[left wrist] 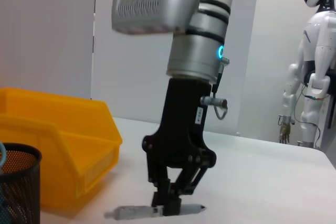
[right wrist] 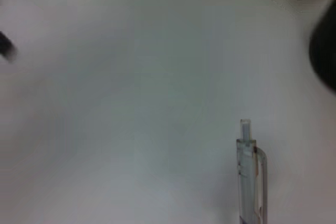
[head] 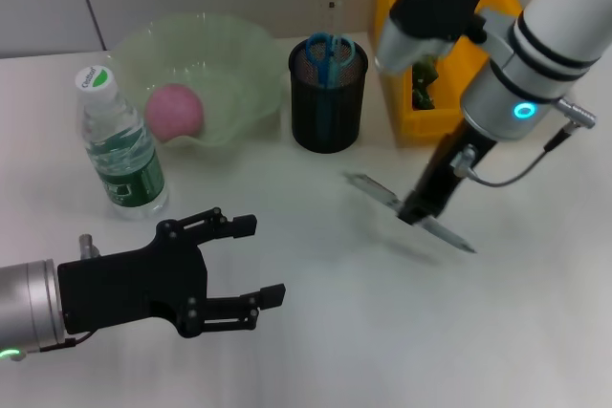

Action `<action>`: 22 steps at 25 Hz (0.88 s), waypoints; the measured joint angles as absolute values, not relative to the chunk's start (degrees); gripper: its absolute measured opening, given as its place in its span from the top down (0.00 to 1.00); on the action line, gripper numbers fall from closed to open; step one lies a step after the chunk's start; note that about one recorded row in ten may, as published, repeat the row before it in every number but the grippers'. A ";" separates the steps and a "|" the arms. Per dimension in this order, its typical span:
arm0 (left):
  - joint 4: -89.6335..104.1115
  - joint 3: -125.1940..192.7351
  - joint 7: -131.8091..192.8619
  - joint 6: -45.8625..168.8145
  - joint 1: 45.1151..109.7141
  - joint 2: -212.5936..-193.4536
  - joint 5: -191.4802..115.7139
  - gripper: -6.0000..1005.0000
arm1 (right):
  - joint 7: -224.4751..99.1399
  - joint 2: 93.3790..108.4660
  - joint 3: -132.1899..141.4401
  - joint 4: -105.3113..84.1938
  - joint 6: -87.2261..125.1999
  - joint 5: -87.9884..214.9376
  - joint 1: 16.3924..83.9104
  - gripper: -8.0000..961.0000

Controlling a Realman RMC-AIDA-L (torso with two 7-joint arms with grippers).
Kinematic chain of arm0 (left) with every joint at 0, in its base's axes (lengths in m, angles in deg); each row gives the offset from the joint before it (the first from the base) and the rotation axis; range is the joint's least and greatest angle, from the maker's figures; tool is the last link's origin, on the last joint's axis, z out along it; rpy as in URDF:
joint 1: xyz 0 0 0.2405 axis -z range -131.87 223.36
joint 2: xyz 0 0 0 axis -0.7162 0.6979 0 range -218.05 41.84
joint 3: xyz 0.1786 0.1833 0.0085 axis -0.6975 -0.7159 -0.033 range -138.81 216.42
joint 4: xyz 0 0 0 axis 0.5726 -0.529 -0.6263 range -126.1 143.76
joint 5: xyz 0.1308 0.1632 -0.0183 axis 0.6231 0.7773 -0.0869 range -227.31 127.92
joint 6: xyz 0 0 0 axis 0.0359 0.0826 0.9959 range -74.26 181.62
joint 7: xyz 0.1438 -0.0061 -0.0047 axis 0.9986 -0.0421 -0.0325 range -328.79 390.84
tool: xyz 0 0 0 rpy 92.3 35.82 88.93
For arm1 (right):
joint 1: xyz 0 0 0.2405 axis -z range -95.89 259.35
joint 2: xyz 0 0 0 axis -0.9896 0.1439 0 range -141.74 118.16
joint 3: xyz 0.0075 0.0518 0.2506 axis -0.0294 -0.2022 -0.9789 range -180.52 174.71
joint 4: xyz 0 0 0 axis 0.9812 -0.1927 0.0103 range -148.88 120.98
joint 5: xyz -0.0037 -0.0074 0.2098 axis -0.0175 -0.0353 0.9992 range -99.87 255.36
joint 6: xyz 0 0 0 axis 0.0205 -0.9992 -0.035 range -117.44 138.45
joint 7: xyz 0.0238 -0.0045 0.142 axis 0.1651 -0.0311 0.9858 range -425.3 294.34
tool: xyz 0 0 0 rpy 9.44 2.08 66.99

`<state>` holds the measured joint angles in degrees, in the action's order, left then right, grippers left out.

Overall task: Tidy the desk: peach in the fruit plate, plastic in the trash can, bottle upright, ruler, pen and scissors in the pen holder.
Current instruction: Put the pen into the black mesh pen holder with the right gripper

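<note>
My right gripper (head: 411, 212) is shut on a clear grey pen (head: 449, 233) near its middle and holds it level, low over the white desk, right of the black mesh pen holder (head: 328, 102). The left wrist view shows that gripper (left wrist: 167, 205) clamped on the pen (left wrist: 131, 213). The right wrist view shows the pen's end (right wrist: 251, 171). Blue scissors (head: 330, 53) stand in the holder. A pink peach (head: 174, 110) lies in the green fruit plate (head: 229, 45). The water bottle (head: 120, 145) stands upright. My left gripper (head: 263, 260) is open and empty at the front left.
A yellow bin (head: 406, 126) with something green (head: 426, 83) inside stands behind my right arm; it also shows in the left wrist view (left wrist: 52, 140) beside the pen holder (left wrist: 18, 182). A white humanoid robot (left wrist: 315, 61) stands far off.
</note>
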<state>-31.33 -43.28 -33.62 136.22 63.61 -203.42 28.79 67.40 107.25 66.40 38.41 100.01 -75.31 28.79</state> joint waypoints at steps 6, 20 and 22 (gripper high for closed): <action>-31.33 -43.20 -33.66 136.22 64.05 -203.28 28.79 0.14 | 60.56 107.22 59.98 43.93 99.31 -64.30 33.57 0.87; -30.55 -42.54 -33.08 135.53 64.11 -203.25 28.93 0.14 | 34.06 107.21 51.51 38.93 87.55 -30.22 44.97 0.87; -30.44 -42.44 -32.98 135.15 64.00 -203.34 28.95 0.14 | 30.62 107.23 51.21 36.54 85.46 -25.39 45.41 0.87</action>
<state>-30.44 -42.44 -32.98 135.15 64.00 -203.34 28.95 30.62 107.23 51.21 36.54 85.46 -25.39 45.41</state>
